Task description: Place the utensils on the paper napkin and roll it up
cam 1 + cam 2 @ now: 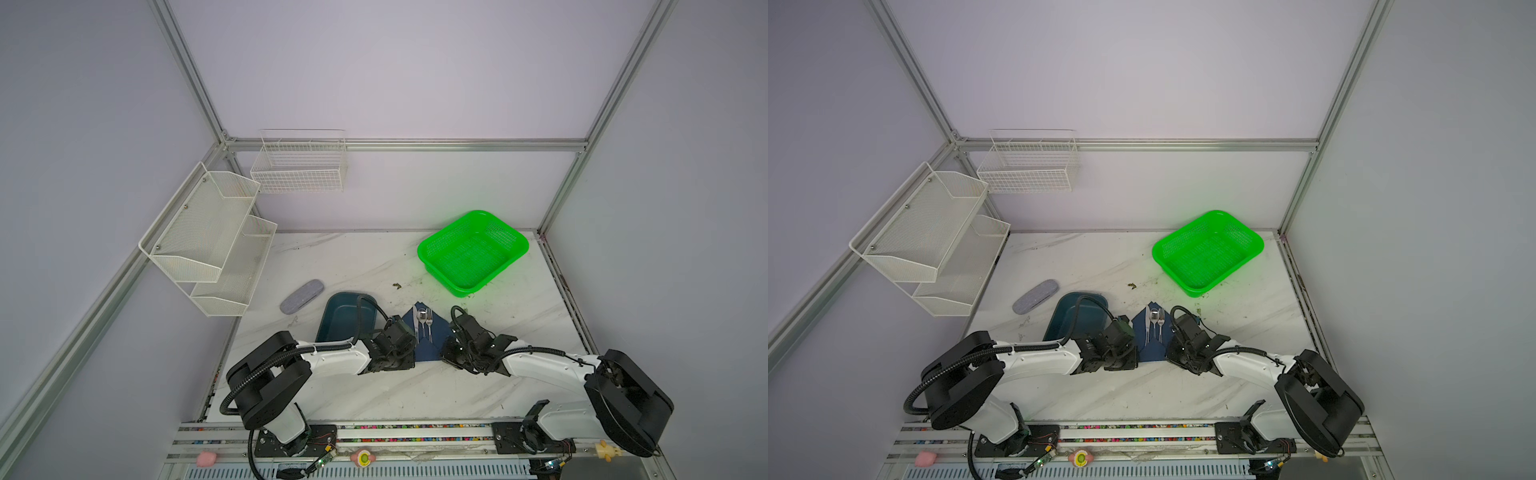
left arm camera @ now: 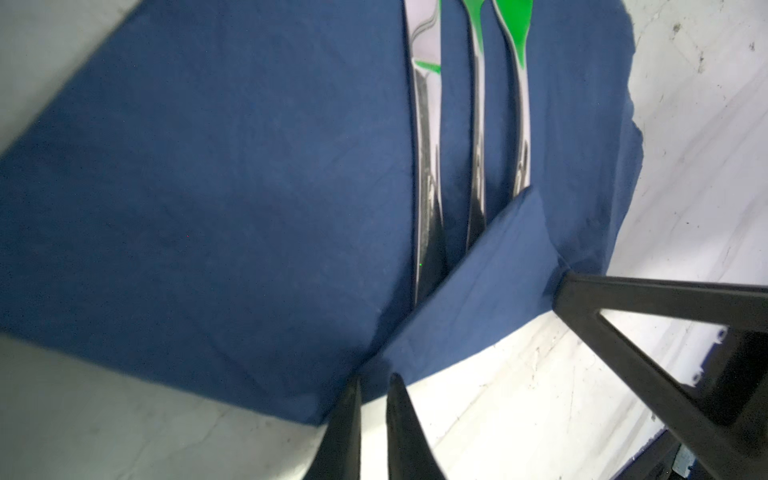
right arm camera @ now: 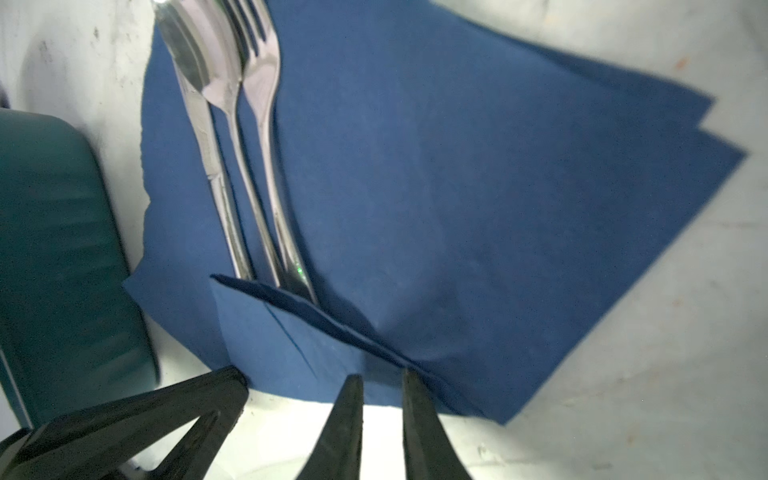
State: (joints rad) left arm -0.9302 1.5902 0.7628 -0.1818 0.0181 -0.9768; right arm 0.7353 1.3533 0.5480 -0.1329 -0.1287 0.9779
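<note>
Right wrist: at the paper napkin (image 3: pixel 457 208) flap over the utensils (image 3: pixel 262 87), with left gripper (image 2: pixel 376 380) and right gripper (image 3: pixel 380 376) barely parted; cannot tell grip

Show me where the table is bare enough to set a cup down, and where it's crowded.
Bare: the far table between the mesh shelf and the green basket; the patch between basket and right arm; the near strip by the front rail. Crowded: the middle, where teal tray, paper napkin, utensils, left gripper and right gripper meet.
</note>
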